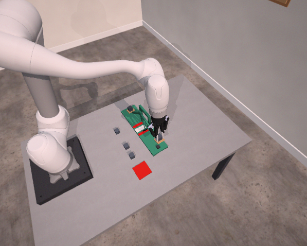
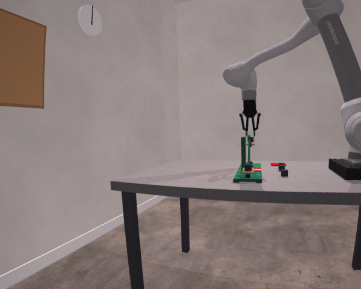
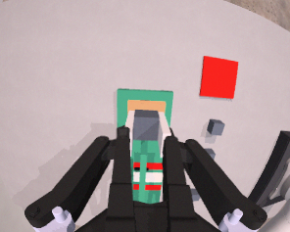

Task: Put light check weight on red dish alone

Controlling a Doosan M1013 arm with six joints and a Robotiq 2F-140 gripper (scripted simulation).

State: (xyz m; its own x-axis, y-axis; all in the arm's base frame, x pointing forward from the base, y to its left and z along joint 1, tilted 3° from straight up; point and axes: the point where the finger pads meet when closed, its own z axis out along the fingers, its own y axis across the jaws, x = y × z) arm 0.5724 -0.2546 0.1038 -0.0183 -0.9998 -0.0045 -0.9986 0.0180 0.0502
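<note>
The green rocker balance [image 1: 144,129] stands mid-table. Its beam is tilted: the pan [image 1: 130,109] nearer the arm's side carries a grey weight and sits low, and the other tan pan [image 1: 159,140] rides high [image 2: 251,143]. My gripper [image 1: 159,134] hangs straight over that high pan, shut on a grey weight [image 3: 146,124] at pan level. The red dish [image 1: 142,170] lies flat and right side up on the table, with nothing on it. Three more grey weights [image 1: 116,130] [image 1: 126,145] [image 1: 131,155] stand on the table between the balance and the arm's base.
The balance's green post and frame [image 2: 243,152] rise close beside my fingers. A small dark block [image 1: 157,146] sits on the green base's end. The arm's black base plate [image 1: 60,172] is at the table's left.
</note>
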